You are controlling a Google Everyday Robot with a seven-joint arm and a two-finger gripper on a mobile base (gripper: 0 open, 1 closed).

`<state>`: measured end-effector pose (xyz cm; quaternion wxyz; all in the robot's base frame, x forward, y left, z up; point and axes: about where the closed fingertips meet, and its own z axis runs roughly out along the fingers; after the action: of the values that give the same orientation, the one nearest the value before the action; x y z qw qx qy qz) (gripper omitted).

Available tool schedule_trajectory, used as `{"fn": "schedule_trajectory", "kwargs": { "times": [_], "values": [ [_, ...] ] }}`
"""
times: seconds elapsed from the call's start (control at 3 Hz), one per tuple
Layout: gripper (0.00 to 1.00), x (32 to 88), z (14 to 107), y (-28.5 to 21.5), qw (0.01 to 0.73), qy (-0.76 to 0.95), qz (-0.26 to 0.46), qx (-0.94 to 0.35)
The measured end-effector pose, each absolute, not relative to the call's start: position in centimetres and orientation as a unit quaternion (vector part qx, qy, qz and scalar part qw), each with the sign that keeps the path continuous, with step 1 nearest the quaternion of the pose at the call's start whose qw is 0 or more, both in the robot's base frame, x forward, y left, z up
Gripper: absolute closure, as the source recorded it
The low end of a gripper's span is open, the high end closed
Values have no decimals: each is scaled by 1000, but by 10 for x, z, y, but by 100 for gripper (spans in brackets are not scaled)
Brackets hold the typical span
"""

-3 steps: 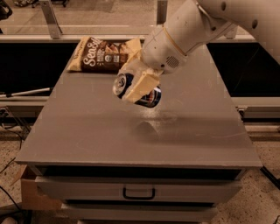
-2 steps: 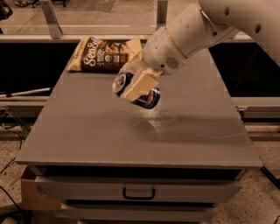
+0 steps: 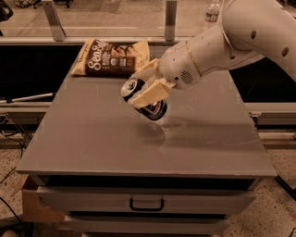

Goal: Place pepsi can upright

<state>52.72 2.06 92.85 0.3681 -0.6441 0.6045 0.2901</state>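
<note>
The dark-blue pepsi can [image 3: 150, 104] is held tilted, its silver top pointing up and to the left, its base just above or touching the grey table [image 3: 92, 139] near the middle. My gripper [image 3: 147, 88] reaches in from the upper right and is shut on the can, with cream fingers [image 3: 149, 94] on both sides of its body.
A brown chip bag [image 3: 111, 58] lies flat at the table's back left. A clear plastic bottle [image 3: 212, 11] stands beyond the table at the back right. A drawer with a handle [image 3: 146, 203] is under the front edge. My white arm [image 3: 231, 41] spans the back right.
The gripper with the can has moved slightly down and right, closer to the table surface. The can stays tilted.
</note>
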Motion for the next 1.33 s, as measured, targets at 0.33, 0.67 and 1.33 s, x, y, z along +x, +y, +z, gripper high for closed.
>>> {"fn": "schedule_trajectory", "kwargs": {
  "times": [0.33,0.67,1.33],
  "values": [
    [100,533,929,19,401,598,307,-623],
    [100,537,929,20,429,589,326,-602],
    [100,541,923,17,478,577,366,-552]
  ]
}}
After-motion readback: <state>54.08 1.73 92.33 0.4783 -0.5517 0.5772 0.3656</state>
